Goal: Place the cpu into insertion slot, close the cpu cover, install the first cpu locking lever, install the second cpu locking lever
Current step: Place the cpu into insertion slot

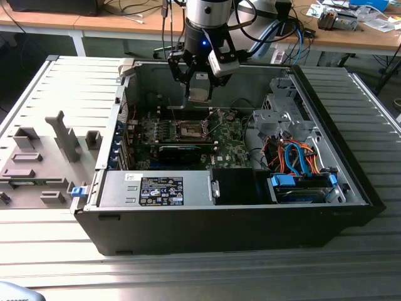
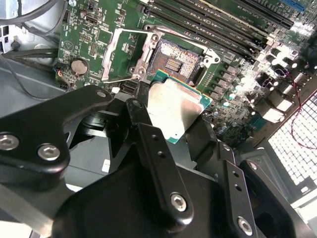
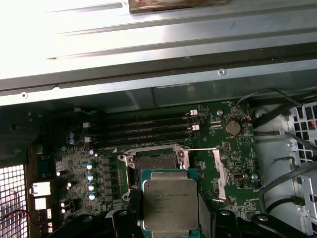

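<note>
Gripper (image 1: 199, 93) clamped on the edges of the cpu (image 2: 176, 111), upper middle of the exterior view, held level above and near the insertion slot (image 1: 190, 130), likely to match its plane, cpu cover (image 2: 112, 54) standing open.

A ribbed grey desk (image 1: 351, 263) is catching bright light; behind it a wooden table (image 1: 125, 22) is carrying cables (image 1: 135, 7) and clutter (image 1: 338, 19).
</note>
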Controlling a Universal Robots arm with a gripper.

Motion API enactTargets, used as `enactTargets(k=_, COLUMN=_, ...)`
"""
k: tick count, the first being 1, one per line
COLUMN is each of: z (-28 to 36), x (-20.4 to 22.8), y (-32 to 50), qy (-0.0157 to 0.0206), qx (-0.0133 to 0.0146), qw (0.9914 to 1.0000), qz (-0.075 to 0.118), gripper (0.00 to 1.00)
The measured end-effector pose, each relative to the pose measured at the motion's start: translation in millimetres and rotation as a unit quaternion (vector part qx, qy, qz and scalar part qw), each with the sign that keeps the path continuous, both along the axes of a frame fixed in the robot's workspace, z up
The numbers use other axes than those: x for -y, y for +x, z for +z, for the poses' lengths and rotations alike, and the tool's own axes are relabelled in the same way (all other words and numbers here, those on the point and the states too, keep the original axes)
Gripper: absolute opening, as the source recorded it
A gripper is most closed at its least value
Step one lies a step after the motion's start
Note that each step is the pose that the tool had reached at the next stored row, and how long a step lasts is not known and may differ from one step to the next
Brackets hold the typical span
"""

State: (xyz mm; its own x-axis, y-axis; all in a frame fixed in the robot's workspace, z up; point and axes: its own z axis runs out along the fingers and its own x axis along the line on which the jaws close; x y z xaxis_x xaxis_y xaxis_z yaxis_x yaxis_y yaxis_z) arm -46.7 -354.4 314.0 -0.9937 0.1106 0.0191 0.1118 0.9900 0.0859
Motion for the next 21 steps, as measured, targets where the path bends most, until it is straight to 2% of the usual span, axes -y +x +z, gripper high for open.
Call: enactTargets(k=21, z=0.0, x=0.0, y=0.0, qy=0.0, qx=0.0, qw=0.99996, qz=-0.009, gripper=0.55)
